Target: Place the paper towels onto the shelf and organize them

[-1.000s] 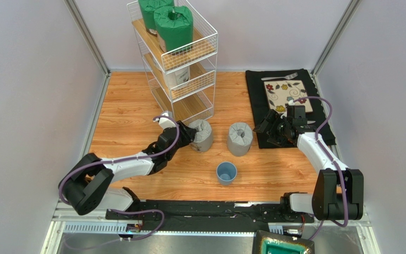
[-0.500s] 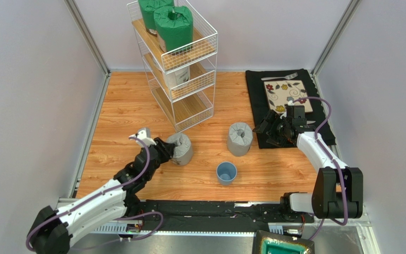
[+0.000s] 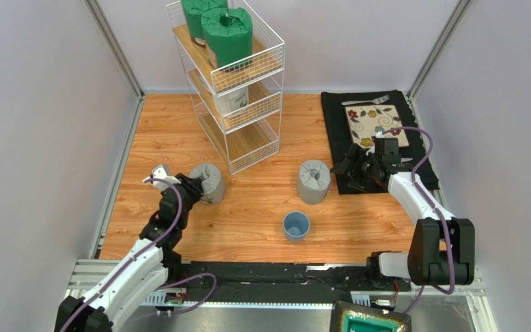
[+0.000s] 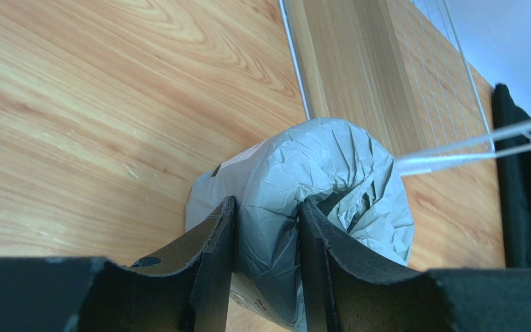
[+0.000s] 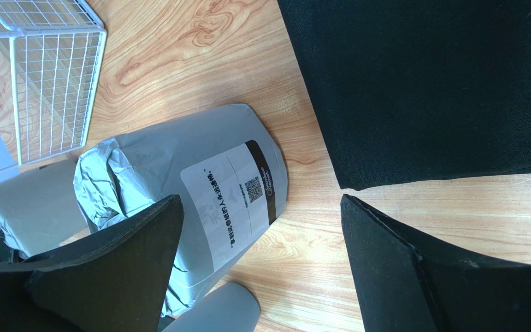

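Gripping a grey roll [image 4: 330,173] with the left gripper [image 4: 267,207], left of the shelf [image 3: 228,83] front

The left arm is reaching forward over the wooden table [image 3: 157,131], its two black fingers [image 4: 209,263] pinching the grey roll through the wrapper. One finger is pressing the outer side and the other is sitting in the gathered top, so the wrap is bunching between them. The roll is tilting in the wrist view. I cannot tell whether its base is resting on the wood or hanging just clear. From above it is sitting near the shelf's lower front left corner, not touching the wire.

The right gripper [image 5: 258,207] is hovering at the left edge of the black mat [image 3: 386,149] with its fingers spread wide and holding nothing. A second grey roll [image 3: 314,181] is standing upright on the table just beside it – label facing the wrist camera, no pad touching it.

Two green rolls [image 3: 227,34] are standing on the shelf's top tier, one behind the other. A white roll [image 3: 233,98] is sitting on the middle tier, partly hidden by the wire. The bottom tier is showing bare plank.

A blue cup [image 3: 296,225] is standing open side up, nearer the arm bases than the second grey roll. A floral plate [image 3: 377,123] is lying on the mat's far half
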